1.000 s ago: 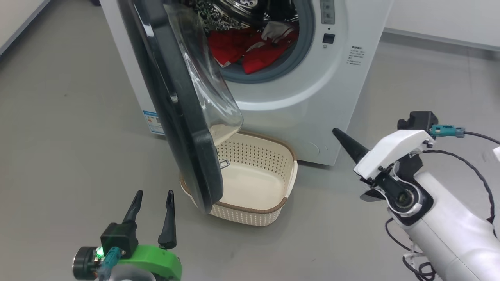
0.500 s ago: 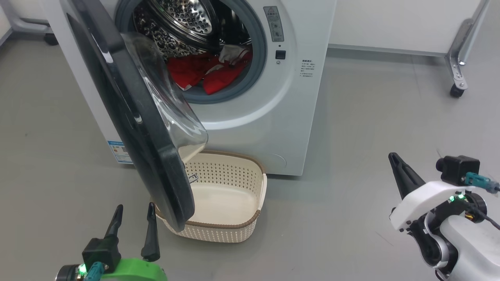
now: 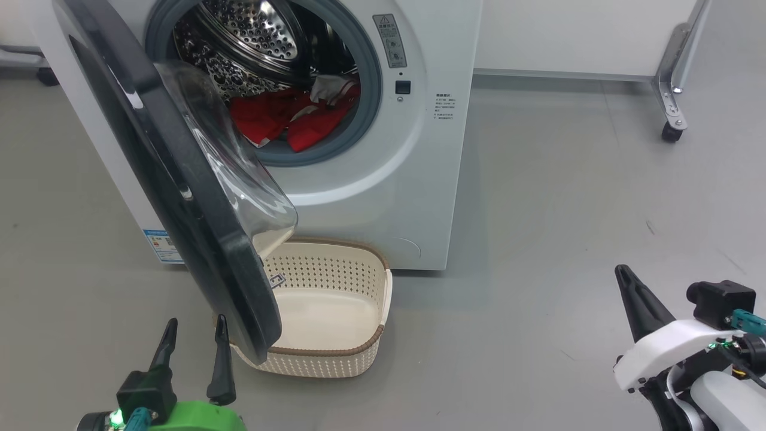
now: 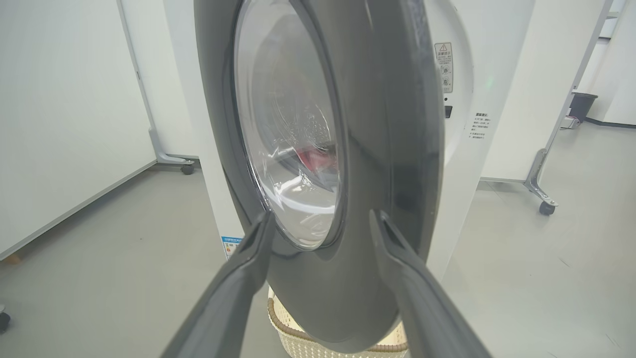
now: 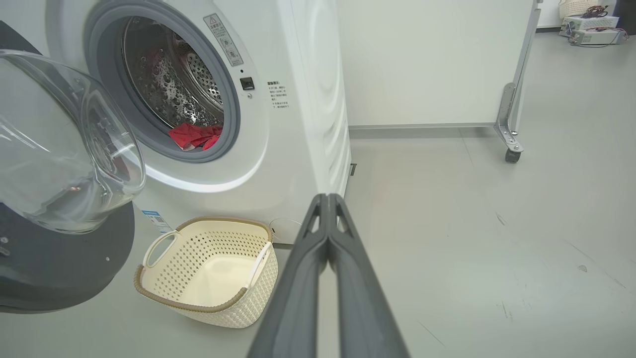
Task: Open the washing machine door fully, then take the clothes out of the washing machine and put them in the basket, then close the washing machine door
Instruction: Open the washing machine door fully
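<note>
door step, not done. washing machine door [image 3: 203,239] stands abt half open, hinged on the machine's left side, and its lower rim overhangs the near-left part of the basket [image 3: 311,365]. needs swinging wider before the drum is free to reach.

basket sits empty on the floor, tight to the washing machine [image 3: 383,197] front, below the opening: prob. so the clothes travel a short way down. clothes [image 3: 281,120], red w/ white trim, lie at the drum's front lip, inside the gasket.

left gripper [image 3: 196,323] is spread wide, holding nothing, just beside the door's bottom edge. in the left wrist view its fingers frame the lower rim; contact can't be told. reads as set to take or push that edge.

right gripper [image 3: 622,272] is pressed together, empty, low and well apart from the machine's right side: parked clear of the door swing, i judge.

vs 1 s ago: head cam has moved, more drum and back wall in view. door angle, clothes, basket look unchanged. right gripper was near the machine's lower right corner, now farther off. left gripper has the same spread, same spot by the door.
</note>
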`<state>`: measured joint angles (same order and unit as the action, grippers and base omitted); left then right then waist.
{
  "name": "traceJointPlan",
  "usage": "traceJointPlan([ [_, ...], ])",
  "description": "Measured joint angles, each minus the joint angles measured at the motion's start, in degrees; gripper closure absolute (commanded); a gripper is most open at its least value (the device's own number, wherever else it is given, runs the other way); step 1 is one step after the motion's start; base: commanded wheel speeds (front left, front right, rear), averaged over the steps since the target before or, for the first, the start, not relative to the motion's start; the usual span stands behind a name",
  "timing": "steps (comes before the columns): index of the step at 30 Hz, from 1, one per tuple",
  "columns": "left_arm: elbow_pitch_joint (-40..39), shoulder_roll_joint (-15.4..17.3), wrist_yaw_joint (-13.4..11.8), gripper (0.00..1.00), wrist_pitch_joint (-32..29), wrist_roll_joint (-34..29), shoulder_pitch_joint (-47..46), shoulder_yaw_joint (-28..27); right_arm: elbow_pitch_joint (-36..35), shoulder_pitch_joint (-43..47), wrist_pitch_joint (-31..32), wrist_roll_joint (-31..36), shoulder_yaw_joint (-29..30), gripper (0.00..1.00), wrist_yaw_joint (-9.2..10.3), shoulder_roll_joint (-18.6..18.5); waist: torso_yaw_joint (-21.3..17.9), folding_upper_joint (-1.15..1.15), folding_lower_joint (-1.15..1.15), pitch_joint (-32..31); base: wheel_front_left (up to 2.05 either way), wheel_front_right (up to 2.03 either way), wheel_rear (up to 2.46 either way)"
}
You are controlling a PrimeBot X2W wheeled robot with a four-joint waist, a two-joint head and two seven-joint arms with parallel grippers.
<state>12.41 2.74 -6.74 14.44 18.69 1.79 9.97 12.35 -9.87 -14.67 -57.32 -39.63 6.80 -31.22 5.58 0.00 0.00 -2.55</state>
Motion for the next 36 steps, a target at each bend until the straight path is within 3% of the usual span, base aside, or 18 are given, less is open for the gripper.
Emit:
traceJointPlan([
  [2, -0.16, 0.0, 0.0, 0.0, 0.0, -0.11, 0.0, -0.41, -1.67, 1.26, 0.07, 1.01, 3.41, 1.0, 0.02, 0.75, -0.09, 0.0, 0.0, 0.03, 0.0, 0.0, 0.0],
  [3, -0.29, 0.01, 0.0, 0.0, 0.0, -0.12, 0.0, -0.63, -2.58, 1.58, 0.08, 1.75, 5.02, 0.91, 0.02, 1.12, -0.15, 0.0, 0.0, 0.06, 0.0, 0.0, 0.0],
  [4, -0.35, 0.01, 0.0, 0.0, 0.0, -0.13, 0.0, -0.83, -3.33, 1.9, 0.08, 2.59, 6.38, 0.6, 0.29, 1.44, -0.21, 0.0, 0.0, 0.09, 0.0, 0.0, 0.0],
  [5, -0.42, 0.01, 0.0, 0.0, 0.0, -0.13, 0.01, -1.03, -3.98, 2.29, 0.08, 3.82, 7.53, 0.1, 0.43, 1.68, -0.28, 0.0, 0.0, 0.13, 0.0, 0.0, 0.0],
  [6, -0.49, 0.01, 0.0, 0.0, 0.0, -0.14, 0.01, -1.22, -4.54, 2.8, 0.08, 4.92, 8.37, 0.0, 0.43, 1.86, -0.35, 0.0, 0.0, 0.18, 0.0, 0.0, 0.0],
  [17, -0.85, 0.0, 0.56, 0.0, 0.0, -0.64, 0.02, -2.15, -8.31, 9.0, 0.08, 12.36, 15.23, 0.0, 0.43, 4.88, -0.84, 0.0, 0.0, 0.86, 0.0, 0.0, 0.0],
  [36, -0.16, -0.03, 2.0, 0.0, 0.0, -1.21, 0.01, -2.36, -12.34, 16.78, 0.09, 19.86, 18.9, 0.0, 0.43, 9.68, 0.05, 0.0, 0.0, 0.64, 0.0, 0.0, 0.0],
])
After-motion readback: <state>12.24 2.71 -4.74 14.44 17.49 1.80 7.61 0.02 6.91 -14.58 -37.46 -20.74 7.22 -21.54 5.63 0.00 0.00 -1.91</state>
